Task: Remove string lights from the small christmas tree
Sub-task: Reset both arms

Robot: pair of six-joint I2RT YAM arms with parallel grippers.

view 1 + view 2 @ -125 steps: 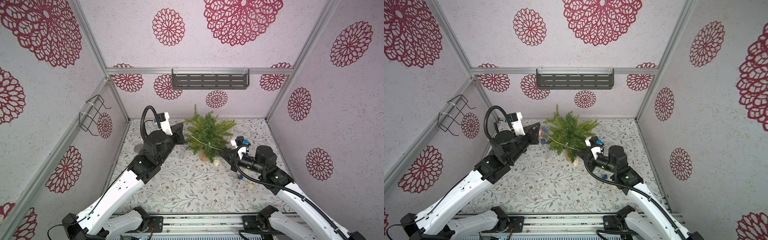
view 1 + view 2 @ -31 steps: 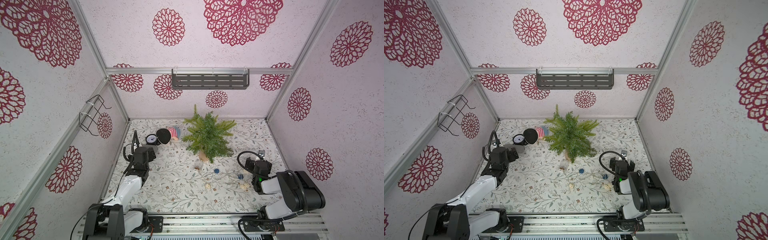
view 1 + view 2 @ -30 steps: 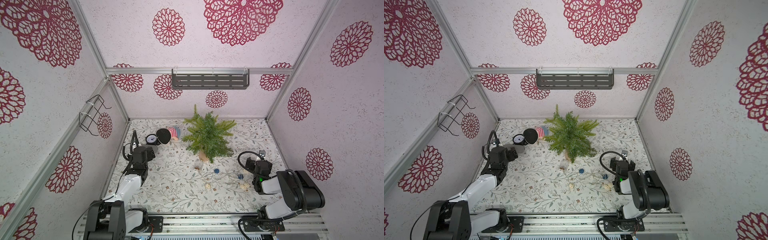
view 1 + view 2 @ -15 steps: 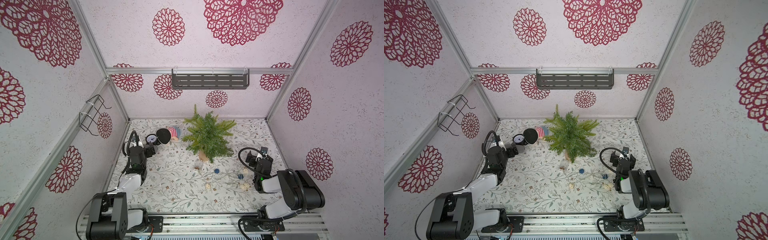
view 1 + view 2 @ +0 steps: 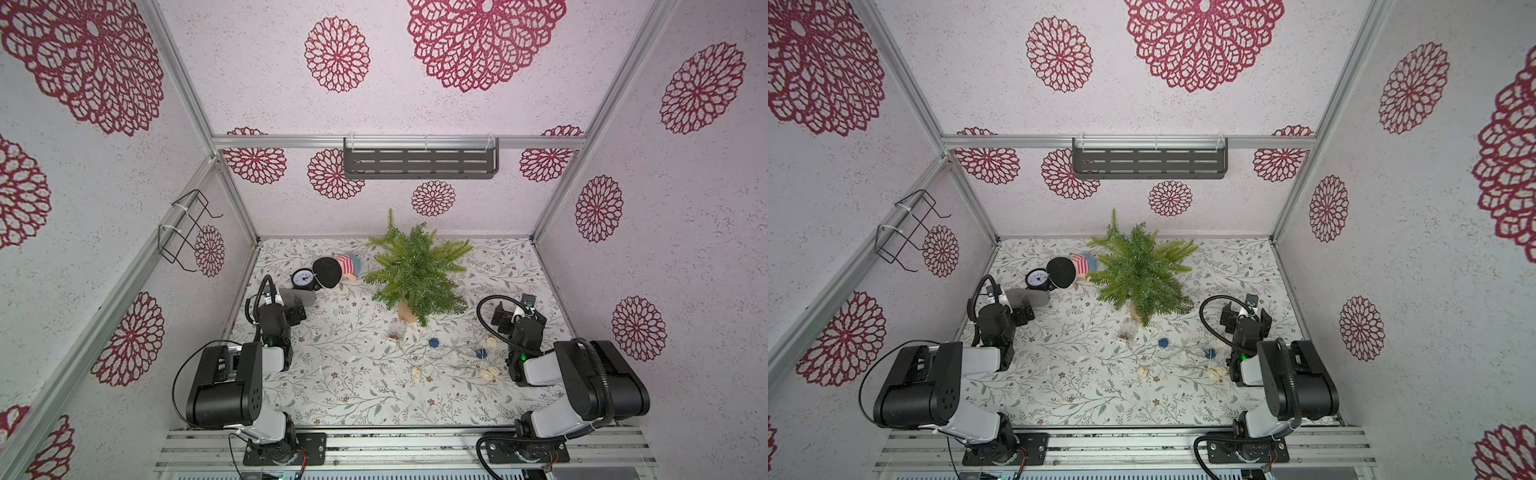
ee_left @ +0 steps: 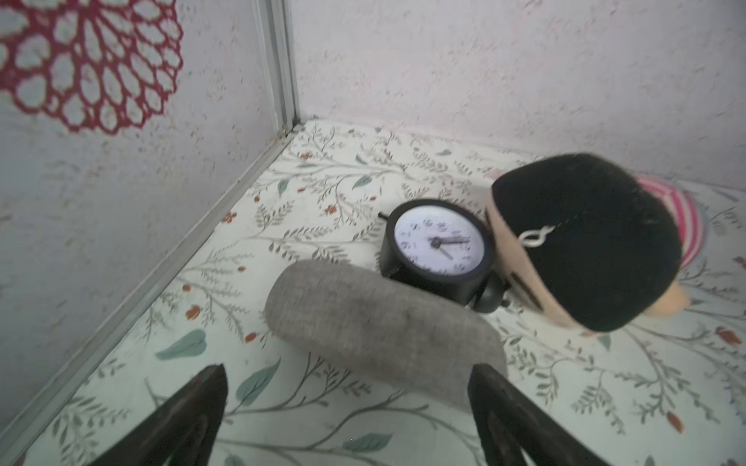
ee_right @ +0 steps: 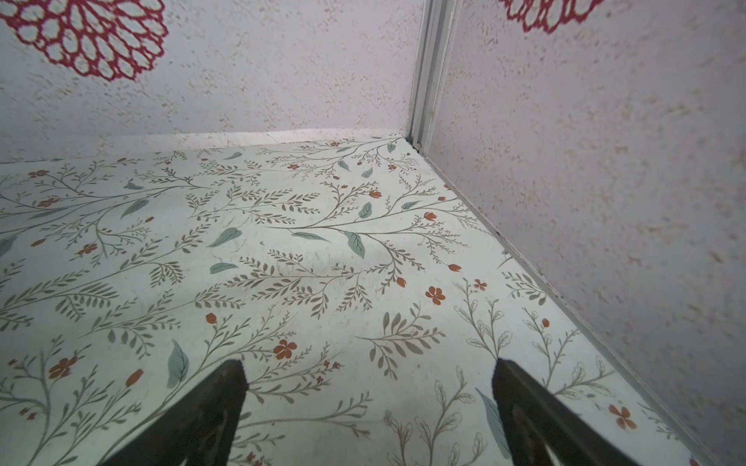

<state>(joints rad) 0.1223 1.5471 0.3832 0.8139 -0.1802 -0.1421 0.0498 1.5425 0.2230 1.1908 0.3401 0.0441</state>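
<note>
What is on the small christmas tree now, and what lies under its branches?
No lights show on the small christmas tree; the string lights lie on the table in front, their battery box near its tan base. Whatever the branches cover cannot be seen.

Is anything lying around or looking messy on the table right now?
Yes: the string lights lie sprawled loose across the table in front of the small christmas tree, none seen on its branches. Nothing looks broken.
</note>
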